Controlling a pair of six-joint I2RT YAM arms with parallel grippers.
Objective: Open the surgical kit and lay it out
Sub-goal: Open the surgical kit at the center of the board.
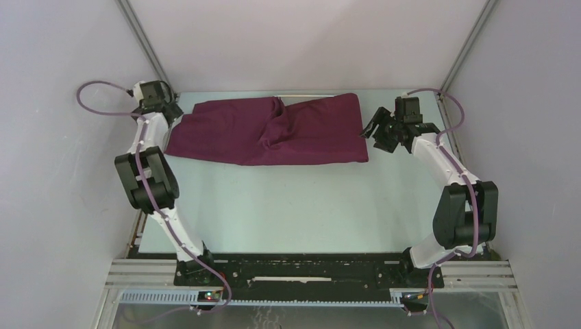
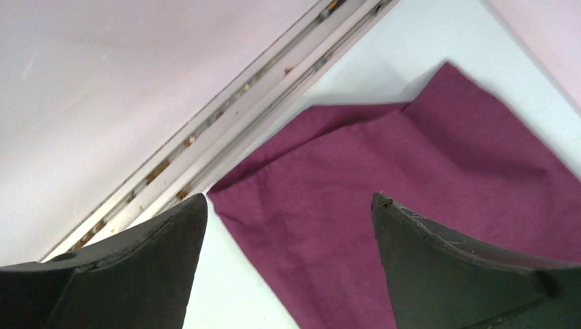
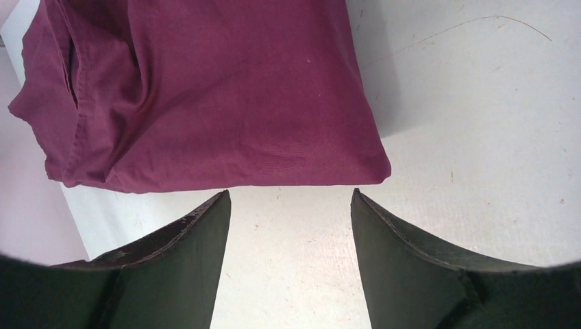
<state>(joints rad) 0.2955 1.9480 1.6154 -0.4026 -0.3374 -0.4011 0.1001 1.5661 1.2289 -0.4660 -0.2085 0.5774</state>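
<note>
The surgical kit is a maroon-purple cloth wrap (image 1: 270,130) lying folded and rumpled across the back of the table; nothing of what it covers shows. My left gripper (image 1: 168,113) hangs over the wrap's left end, open, with cloth (image 2: 411,185) and bare table between its fingers (image 2: 157,260) and nothing held. My right gripper (image 1: 377,130) stands just off the wrap's right end, open and empty. Its fingertips (image 3: 205,226) stop short of the cloth's edge (image 3: 226,103).
The table (image 1: 288,205) is pale and bounded by grey enclosure walls. A metal rail (image 2: 226,130) runs along the table's edge beside the left gripper. A thin silver edge (image 1: 308,96) shows behind the wrap at the back.
</note>
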